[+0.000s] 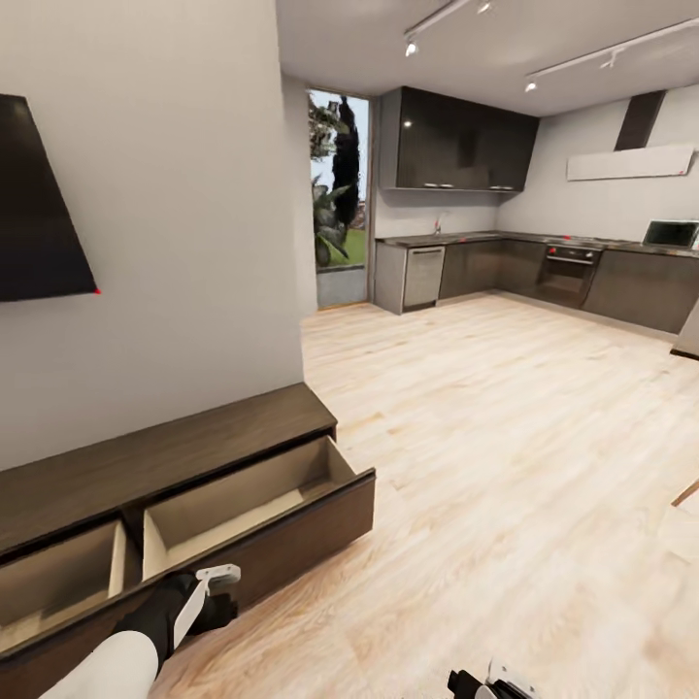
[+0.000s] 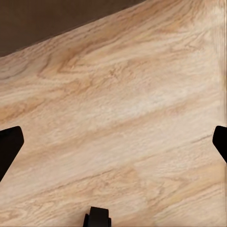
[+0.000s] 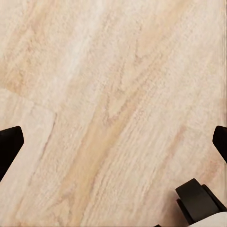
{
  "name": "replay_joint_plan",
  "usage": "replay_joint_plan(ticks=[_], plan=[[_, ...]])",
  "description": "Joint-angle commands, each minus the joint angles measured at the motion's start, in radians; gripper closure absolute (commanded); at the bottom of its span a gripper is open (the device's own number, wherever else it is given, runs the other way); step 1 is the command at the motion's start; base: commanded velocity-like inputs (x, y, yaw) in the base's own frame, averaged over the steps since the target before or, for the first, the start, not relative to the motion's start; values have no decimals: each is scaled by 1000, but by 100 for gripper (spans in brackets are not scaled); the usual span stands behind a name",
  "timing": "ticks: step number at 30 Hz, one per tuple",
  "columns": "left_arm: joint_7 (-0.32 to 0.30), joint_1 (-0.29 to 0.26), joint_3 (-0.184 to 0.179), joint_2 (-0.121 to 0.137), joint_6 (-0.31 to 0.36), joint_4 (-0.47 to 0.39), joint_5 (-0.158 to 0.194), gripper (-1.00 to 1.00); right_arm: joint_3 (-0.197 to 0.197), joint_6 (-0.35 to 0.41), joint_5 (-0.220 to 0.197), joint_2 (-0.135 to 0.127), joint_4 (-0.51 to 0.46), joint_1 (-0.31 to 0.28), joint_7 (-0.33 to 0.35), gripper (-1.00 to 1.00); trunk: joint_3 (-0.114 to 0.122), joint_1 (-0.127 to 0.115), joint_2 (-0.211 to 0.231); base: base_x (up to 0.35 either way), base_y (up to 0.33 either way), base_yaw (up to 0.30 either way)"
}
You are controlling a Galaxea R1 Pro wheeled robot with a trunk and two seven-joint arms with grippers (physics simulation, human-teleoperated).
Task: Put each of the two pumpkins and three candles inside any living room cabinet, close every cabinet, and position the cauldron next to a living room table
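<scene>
The long dark-brown cabinet [image 1: 165, 451] stands against the wall at the left. Two of its drawers are pulled out: the right drawer [image 1: 243, 495] and the left drawer [image 1: 58, 578]. What shows of their pale insides is bare. My left gripper [image 1: 221, 585] hangs low just in front of the right drawer's front panel, and in the left wrist view the left gripper [image 2: 113, 146] is open over floorboards, with the cabinet's dark front [image 2: 47, 23] beyond. My right gripper [image 1: 493, 683] is open [image 3: 113, 146] over bare floor. The pumpkins, candles, cauldron and table are out of view.
A black screen [image 1: 39, 209] hangs on the wall above the cabinet. Open wooden floor [image 1: 485, 437] runs to the dark kitchen units [image 1: 544, 272] and a glass door [image 1: 338, 194] at the back. The tip of a wooden chair leg pokes in at the right.
</scene>
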Motion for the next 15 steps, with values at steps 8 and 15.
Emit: replay_joint_plan(ticks=[8, 15], plan=[[0, 0, 0, 0, 0, 0, 0, -100, 0, 1, 0, 0, 0, 0, 0, -100, 0, 0, 0, 0, 0, -271], [0, 0, 0, 0, 0, 0, 0, -100, 0, 1, 0, 0, 0, 0, 0, -100, 0, 0, 0, 0, 0, -272]])
